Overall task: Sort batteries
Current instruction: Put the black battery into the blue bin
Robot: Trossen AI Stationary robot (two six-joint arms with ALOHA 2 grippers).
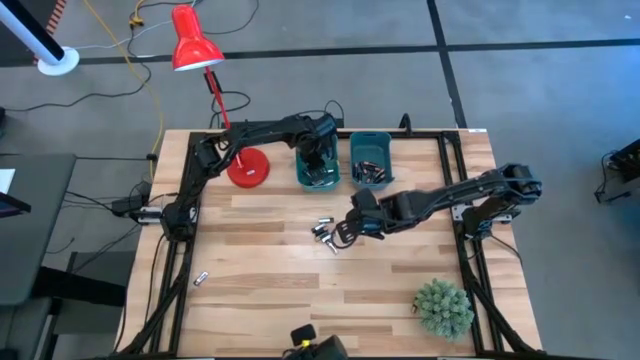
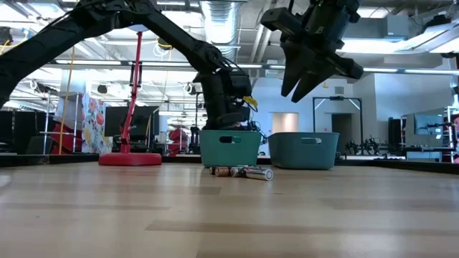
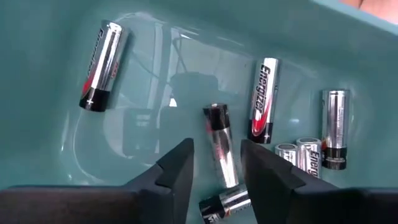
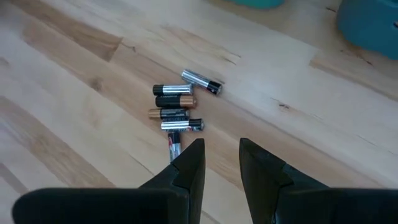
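A small pile of batteries (image 1: 325, 232) (image 4: 176, 109) (image 2: 242, 172) lies on the wooden table, and one stray cell (image 1: 201, 279) sits toward the left near side. My right gripper (image 4: 221, 155) (image 2: 307, 79) hangs open well above the pile, empty. My left gripper (image 3: 216, 163) (image 1: 318, 160) is down inside the left teal bin (image 1: 303, 178) (image 2: 229, 147), open. Several silver and black cells lie on that bin's floor. One of them (image 3: 221, 146) lies just past the gap between the fingers; nothing shows it being touched. The right teal bin (image 1: 385, 150) also holds cells.
A red desk lamp's base (image 1: 247, 168) stands just left of the left bin, with its pole (image 2: 133, 93) rising there. A green plant (image 1: 443, 305) sits at the near right corner. A dark object (image 1: 312, 342) is at the near edge. Bare wood lies between.
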